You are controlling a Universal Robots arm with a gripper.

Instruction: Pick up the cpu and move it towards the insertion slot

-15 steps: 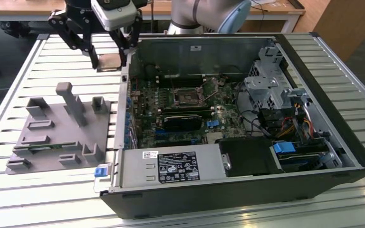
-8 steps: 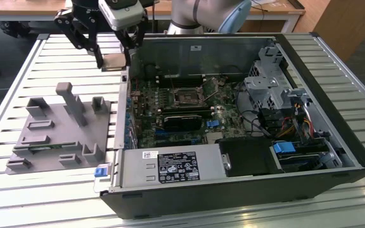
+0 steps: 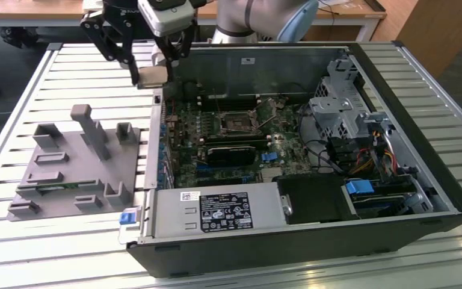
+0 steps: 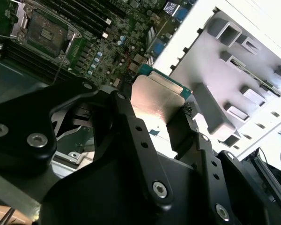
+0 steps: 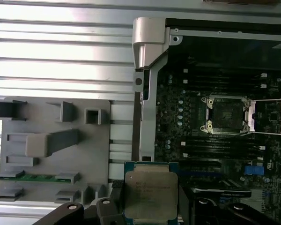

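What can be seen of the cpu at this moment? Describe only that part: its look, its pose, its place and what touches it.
The cpu is a flat square chip with a dull silvery metal top and a thin green edge. The hand holds it by two opposite sides between black fingers. In the exterior view it hangs in the air over the case's edge, on that view's left, lifted clear of the grey holder. It has not reached the insertion slot, which stands open.

The exterior view looks down from high up. Both wrist views sit close behind the jaws (looking past them) and share the insertion slot (image 5: pixel 223 114) beyond them.
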